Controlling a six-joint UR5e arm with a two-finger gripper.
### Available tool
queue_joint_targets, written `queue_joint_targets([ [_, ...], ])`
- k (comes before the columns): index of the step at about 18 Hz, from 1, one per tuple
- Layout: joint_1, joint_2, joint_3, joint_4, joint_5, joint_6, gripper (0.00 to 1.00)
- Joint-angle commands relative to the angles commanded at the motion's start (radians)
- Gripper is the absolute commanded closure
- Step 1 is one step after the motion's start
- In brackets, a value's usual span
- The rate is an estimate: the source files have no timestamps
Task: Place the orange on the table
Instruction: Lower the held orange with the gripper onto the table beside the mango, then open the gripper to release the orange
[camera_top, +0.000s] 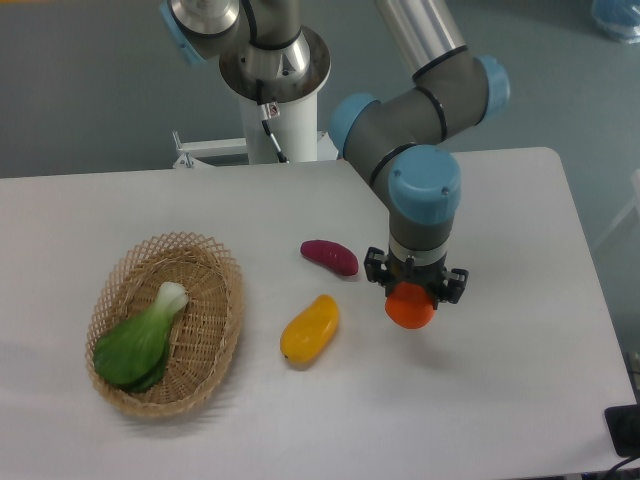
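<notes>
Gripper (411, 300) jaws pinch orange (410, 308) above table (520, 380). Mango (310, 328) at nine o'clock. Advise: lower straight, release only on contact, avoid roll.

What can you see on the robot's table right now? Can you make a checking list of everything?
Surface: white table, smooth, rounded corners.
Job's things: orange held in the gripper over the table, right of the yellow fruit; it is clear of the top.
Clutter: purple sweet potato and yellow fruit lying on the table; wicker basket at left with a leafy green vegetable inside.
Grippers: gripper pointing down, shut on the orange.
Cables: one black cable on the robot's white base.
Surroundings: grey floor behind; a dark object at the bottom right edge.
</notes>
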Motion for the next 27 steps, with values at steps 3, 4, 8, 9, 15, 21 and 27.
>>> queue_joint_targets([
  [3, -0.020, 0.001, -0.044, 0.005, 0.064, 0.009, 0.28],
  [4, -0.020, 0.003, -0.058, 0.008, 0.078, 0.009, 0.28],
  [8, -0.025, 0.003, -0.074, 0.020, 0.081, 0.011, 0.12],
  [9, -0.028, 0.003, -0.075, 0.020, 0.084, 0.011, 0.10],
  [15, -0.029, 0.006, -0.074, 0.026, 0.084, -0.001, 0.00],
  [21, 0.008, 0.034, -0.023, 0.046, -0.006, -0.021, 0.00],
  [27, 0.043, 0.035, 0.003, 0.037, -0.015, -0.009, 0.00],
])
